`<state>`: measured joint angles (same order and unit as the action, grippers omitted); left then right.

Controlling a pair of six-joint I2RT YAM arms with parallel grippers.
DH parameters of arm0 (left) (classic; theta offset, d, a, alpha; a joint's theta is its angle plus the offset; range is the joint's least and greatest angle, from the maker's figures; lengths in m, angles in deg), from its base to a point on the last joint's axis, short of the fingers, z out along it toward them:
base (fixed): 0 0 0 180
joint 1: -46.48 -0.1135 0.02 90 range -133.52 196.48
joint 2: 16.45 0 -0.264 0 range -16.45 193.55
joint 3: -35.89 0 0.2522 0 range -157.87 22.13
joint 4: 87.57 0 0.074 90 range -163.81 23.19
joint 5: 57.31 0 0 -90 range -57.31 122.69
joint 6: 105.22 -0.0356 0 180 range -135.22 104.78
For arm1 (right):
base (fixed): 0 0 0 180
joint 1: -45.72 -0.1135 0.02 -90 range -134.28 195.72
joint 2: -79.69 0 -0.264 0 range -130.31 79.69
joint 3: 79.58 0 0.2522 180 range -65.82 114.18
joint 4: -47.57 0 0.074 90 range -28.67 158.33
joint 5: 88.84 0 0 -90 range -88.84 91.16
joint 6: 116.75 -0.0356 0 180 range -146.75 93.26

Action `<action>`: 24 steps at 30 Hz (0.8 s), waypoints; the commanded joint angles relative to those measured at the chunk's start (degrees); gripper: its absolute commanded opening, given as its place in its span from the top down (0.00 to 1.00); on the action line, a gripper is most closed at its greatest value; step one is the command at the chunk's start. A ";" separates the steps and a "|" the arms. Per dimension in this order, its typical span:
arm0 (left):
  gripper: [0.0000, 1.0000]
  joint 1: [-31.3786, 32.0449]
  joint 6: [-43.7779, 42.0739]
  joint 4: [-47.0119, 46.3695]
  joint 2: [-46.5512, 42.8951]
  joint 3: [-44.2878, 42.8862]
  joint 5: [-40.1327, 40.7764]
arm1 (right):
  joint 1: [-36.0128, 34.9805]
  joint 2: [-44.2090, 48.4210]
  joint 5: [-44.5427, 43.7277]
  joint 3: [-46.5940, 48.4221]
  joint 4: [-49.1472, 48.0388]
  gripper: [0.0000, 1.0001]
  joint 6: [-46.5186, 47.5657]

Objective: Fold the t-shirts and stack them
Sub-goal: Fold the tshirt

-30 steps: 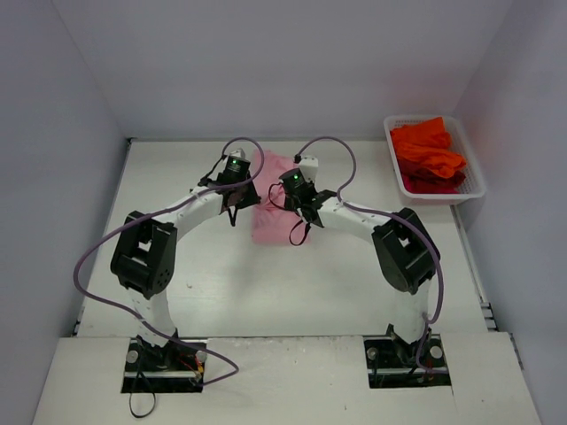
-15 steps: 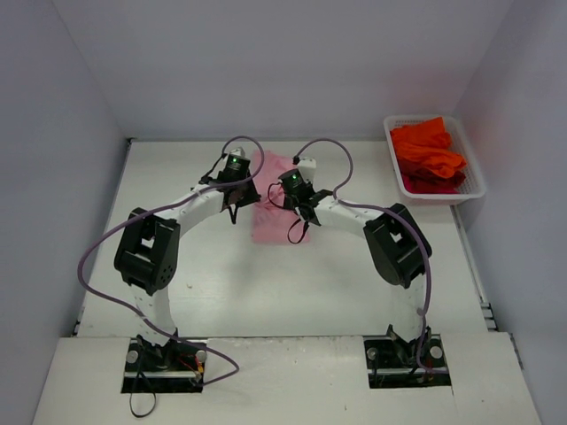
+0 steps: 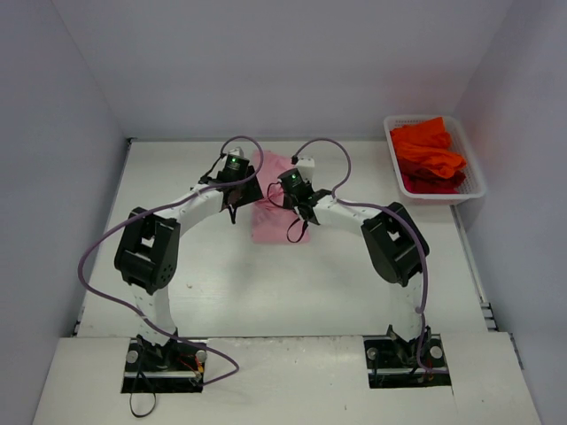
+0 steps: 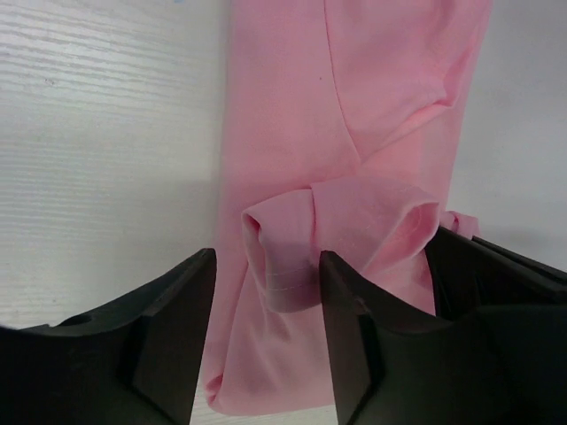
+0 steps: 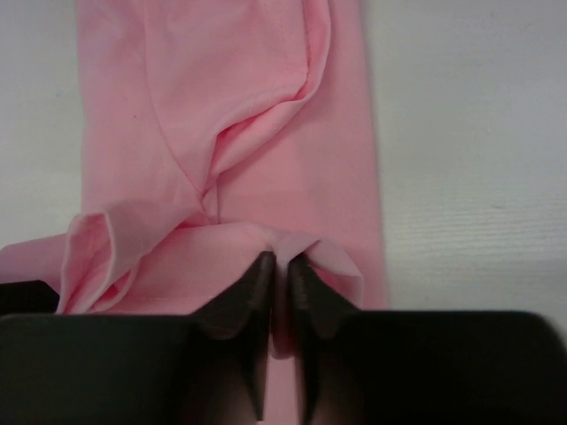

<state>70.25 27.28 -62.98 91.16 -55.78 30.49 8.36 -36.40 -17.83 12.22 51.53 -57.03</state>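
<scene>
The light pink t-shirt (image 3: 276, 226) lies as a long folded strip on the white table between my two arms. In the left wrist view the pink t-shirt (image 4: 292, 115) runs away from my left gripper (image 4: 266, 266), whose jaws stand apart around a loose rolled hem fold. My right gripper (image 5: 278, 261) is shut, pinching a raised fold of the pink t-shirt (image 5: 239, 88). From above, the left gripper (image 3: 251, 188) and right gripper (image 3: 285, 193) sit close together over the strip's far half. Orange-red t-shirts (image 3: 428, 152) lie bunched in the basket.
A white mesh basket (image 3: 474, 181) stands at the table's far right corner. Grey walls close in the table on three sides. Purple cables loop off both arms. The right gripper's black body (image 4: 496, 292) shows close beside my left fingers.
My left gripper's jaws have opened off the pink fold. The right forearm has drawn in slightly to the left; the pink t-shirt lies as before.
</scene>
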 commanded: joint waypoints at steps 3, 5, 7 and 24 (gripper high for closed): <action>0.41 -0.74 -1.02 -1.60 -1.00 -3.04 1.84 | 0.71 0.17 -0.79 2.47 -2.76 0.72 1.19; 0.28 -0.74 -1.02 -1.43 -1.00 -3.13 3.51 | 0.63 0.34 -0.70 2.20 -2.94 0.45 1.54; 0.23 -0.74 -1.02 -1.16 -1.09 -3.21 3.87 | 0.63 0.52 -0.88 2.03 -3.38 0.19 1.89; 0.17 1.27 -0.40 0.24 -9.43 0.03 6.24 | -2.01 8.95 -2.99 -0.60 -2.94 0.00 2.60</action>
<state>70.51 26.82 -62.04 87.58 -55.63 35.02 7.79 -33.97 -18.39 12.05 50.98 -53.90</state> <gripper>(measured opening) 0.832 0.999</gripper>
